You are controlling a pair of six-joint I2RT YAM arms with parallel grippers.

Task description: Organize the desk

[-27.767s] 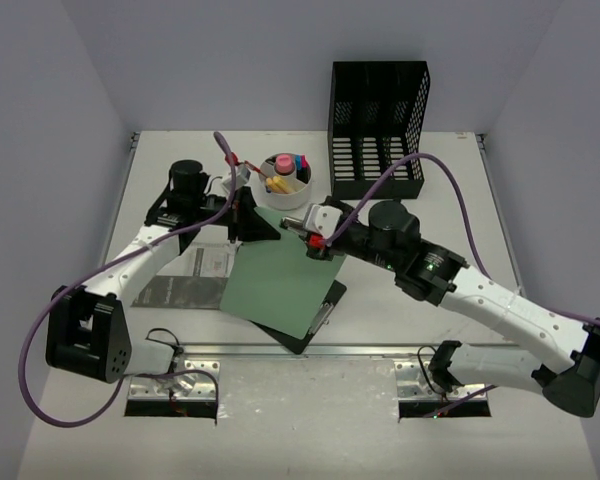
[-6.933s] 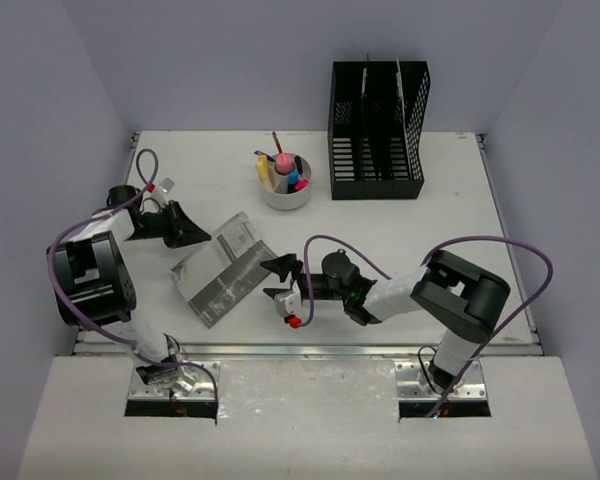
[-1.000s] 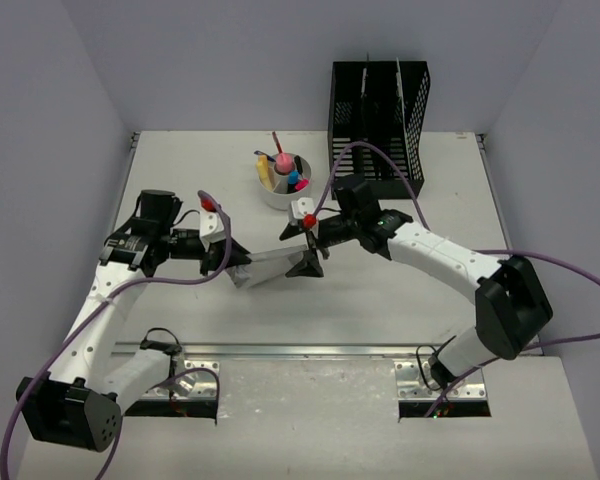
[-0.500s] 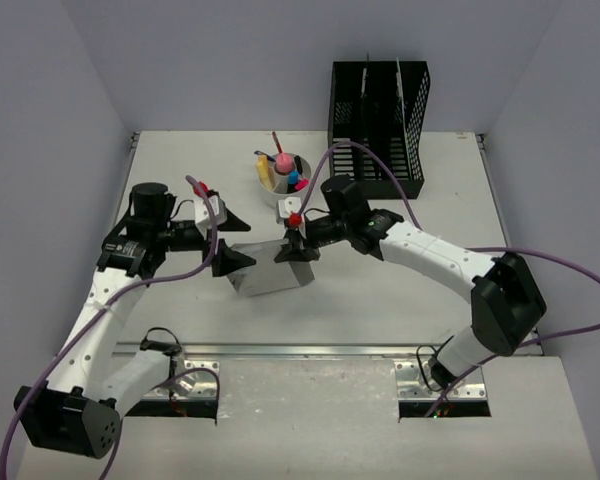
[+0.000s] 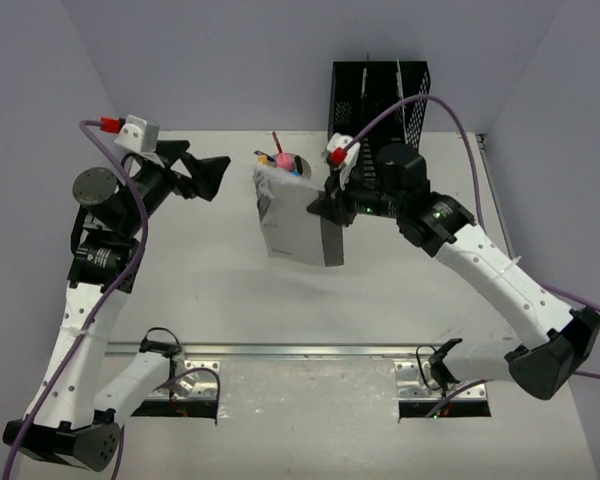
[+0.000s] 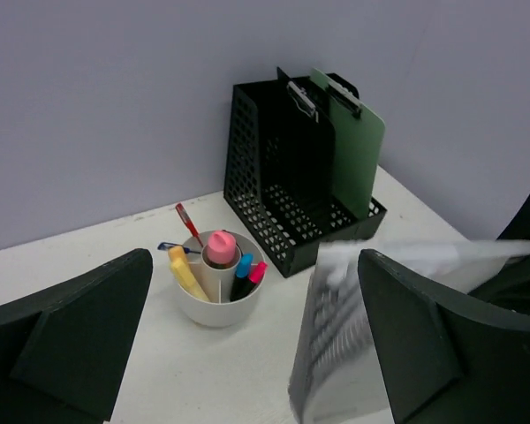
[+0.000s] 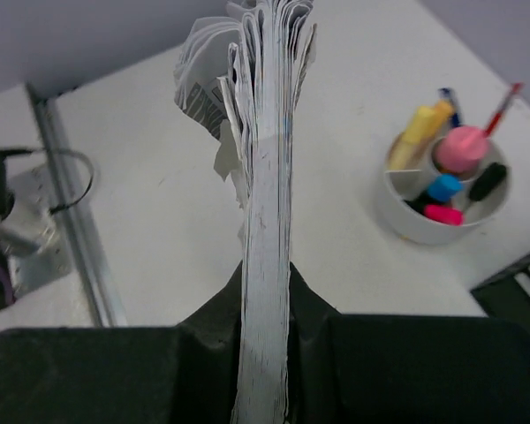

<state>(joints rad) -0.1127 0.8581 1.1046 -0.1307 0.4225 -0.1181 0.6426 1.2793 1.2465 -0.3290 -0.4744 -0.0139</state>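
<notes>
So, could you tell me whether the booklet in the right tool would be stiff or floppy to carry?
Probably floppy: the booklet has thin pages, and they fan out and curl at the free end in the right wrist view. Pinched at one edge by the right tool, it likely sags or swings.

No text is legible; grey marks on the booklet (image 7: 263, 221) may be print, too blurred.
</notes>
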